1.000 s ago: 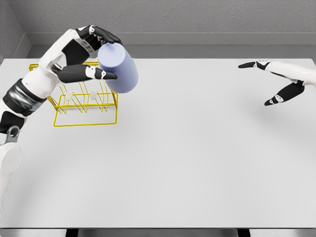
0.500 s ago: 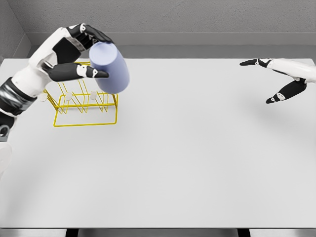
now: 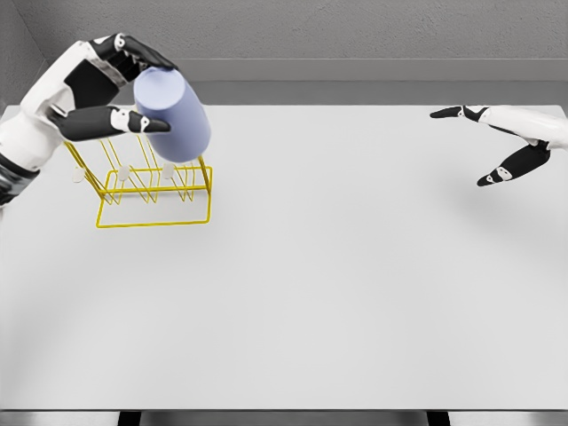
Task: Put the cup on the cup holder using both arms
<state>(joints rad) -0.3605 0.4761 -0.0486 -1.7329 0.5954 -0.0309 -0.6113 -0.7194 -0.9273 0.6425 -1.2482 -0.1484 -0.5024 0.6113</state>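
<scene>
While the scene is viewed from the head camera, the lavender cup [image 3: 172,116] is seen held aloft in the upper left of the frame, gripped by the left hand [image 3: 105,87]. Dark fingers [image 3: 146,53] are curled over the cup's top end, and the thumb [image 3: 114,123] is pressed along its near side, so the grasp is closed firmly around the cup. The cup is tilted, its upper end leaning toward the left and its lower end angled down to the right. Just beneath and behind it, the yellow wire cup holder [image 3: 153,193] is found standing on the white table [image 3: 337,284], its upright prongs tipped with small white caps. The cup's lower end is seen overlapping the holder's top right rail in the picture; whether contact is made there cannot be told. No prong is visibly entered by the cup.

Over at the right edge of the frame, the right hand [image 3: 506,142] is held above the table, well apart from cup and holder. Its fingers are spread wide, with one pointing left and another angled downward, and nothing is held in it.
</scene>
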